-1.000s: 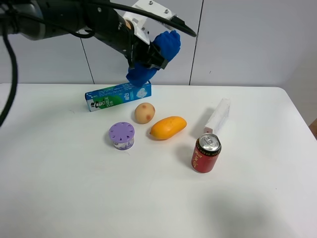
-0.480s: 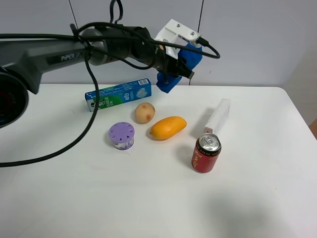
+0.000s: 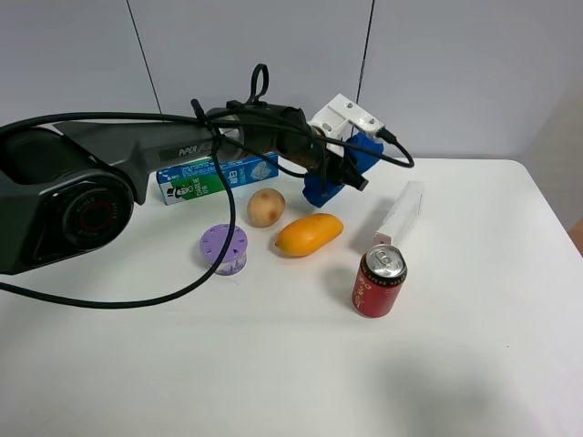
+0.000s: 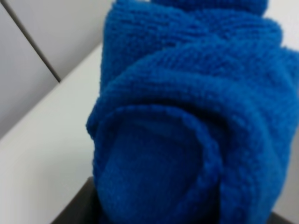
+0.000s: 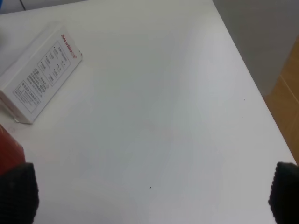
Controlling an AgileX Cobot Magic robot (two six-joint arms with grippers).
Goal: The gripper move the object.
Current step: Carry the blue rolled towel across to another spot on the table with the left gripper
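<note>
One can (image 3: 379, 280) right of mango (image 3: 310, 234), one purple container (image 3: 224, 249) left; left gripper (image 3: 341, 169) fingers pinch the object (image 3: 320, 190) behind mango; right gripper (image 5: 149, 192) fingers spread.

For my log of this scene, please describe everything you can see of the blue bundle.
The blue bundle is bright blue cloth that looks like terry, rolled into a soft lump with a looped pile and folded layers. The left gripper is shut on its middle, so one lobe sticks out above the jaws and one below. It hangs tilted, low behind the mango and to the right of the potato. I cannot tell whether its lower lobe touches the table.
</note>
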